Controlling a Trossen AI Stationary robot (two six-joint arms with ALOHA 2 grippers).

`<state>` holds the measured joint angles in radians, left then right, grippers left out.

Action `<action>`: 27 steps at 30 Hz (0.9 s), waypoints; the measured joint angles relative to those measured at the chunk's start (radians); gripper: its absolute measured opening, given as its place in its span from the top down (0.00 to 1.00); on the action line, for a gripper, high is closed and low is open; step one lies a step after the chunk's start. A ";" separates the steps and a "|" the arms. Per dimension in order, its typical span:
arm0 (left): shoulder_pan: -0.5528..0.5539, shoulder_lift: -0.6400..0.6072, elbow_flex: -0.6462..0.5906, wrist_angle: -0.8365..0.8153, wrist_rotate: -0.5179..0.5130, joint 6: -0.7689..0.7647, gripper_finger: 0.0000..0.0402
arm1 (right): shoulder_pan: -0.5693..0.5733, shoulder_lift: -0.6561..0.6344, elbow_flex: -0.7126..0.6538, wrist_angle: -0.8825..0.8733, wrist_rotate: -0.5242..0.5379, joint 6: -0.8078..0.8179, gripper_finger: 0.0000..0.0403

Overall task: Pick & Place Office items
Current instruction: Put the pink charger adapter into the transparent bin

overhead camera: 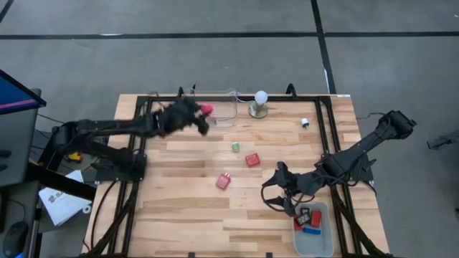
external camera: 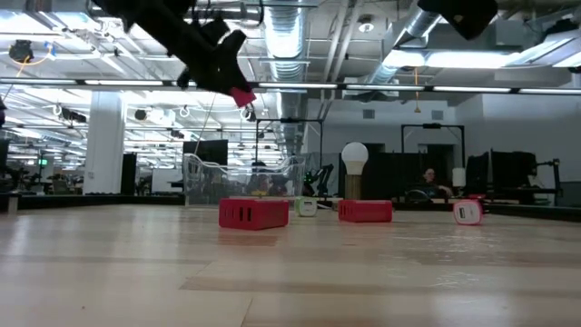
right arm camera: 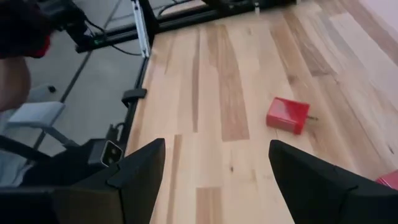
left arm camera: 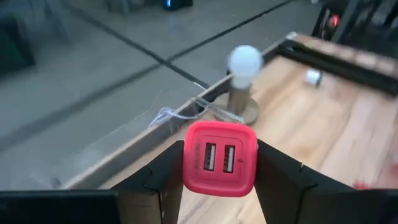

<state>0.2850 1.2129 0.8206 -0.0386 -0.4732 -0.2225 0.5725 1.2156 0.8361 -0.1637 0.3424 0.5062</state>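
Observation:
My left gripper [overhead camera: 203,115] is at the table's far side, raised well above it, shut on a pink USB charger block [left arm camera: 219,158], right beside a clear plastic bin [overhead camera: 221,109]. On the wood lie a green piece [overhead camera: 235,147], a red block [overhead camera: 252,159], a pink-red block [overhead camera: 224,180] and a small white piece [overhead camera: 305,122]. My right gripper [overhead camera: 278,195] hovers open over the near right of the table, with nothing between its fingers [right arm camera: 143,165]. A red block [right arm camera: 287,115] lies ahead of it. My left gripper pinches the pink charger by two opposite sides [left arm camera: 186,163], one finger [left arm camera: 163,177] on each. The face with the two USB ports is turned back toward the wrist. The fingers slant slightly downward, and the charger [external camera: 242,95] is lifted clear, high above the table.
A white ball on a round metal base [overhead camera: 259,102] stands at the far edge, right of the clear bin. A grey bin [overhead camera: 313,231] at the near right holds red, black and blue pieces. Black rails run along the table's left and right sides.

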 joint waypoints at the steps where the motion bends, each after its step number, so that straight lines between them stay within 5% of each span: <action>1: 0.061 0.000 0.006 -0.005 0.072 -0.031 0.62 | 0.004 0.000 -0.002 0.010 0.002 -0.005 0.31; 4: 0.214 0.020 0.027 -0.002 0.275 -0.078 0.61 | 0.016 0.001 -0.007 0.019 0.020 -0.017 0.31; 9: 0.339 0.090 0.067 -0.054 0.421 -0.109 0.61 | 0.058 0.001 -0.006 0.022 0.059 -0.025 0.31; 19: 0.365 0.350 0.195 -0.149 0.417 -0.050 0.61 | 0.139 0.001 -0.006 0.022 0.163 -0.020 0.31; 27: 0.375 0.492 0.330 -0.326 0.283 0.027 0.60 | 0.183 0.001 -0.006 0.002 0.223 -0.016 0.31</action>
<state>0.6602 1.7046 1.1501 -0.3646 -0.1899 -0.1960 0.7554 1.2167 0.8299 -0.1614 0.5654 0.4900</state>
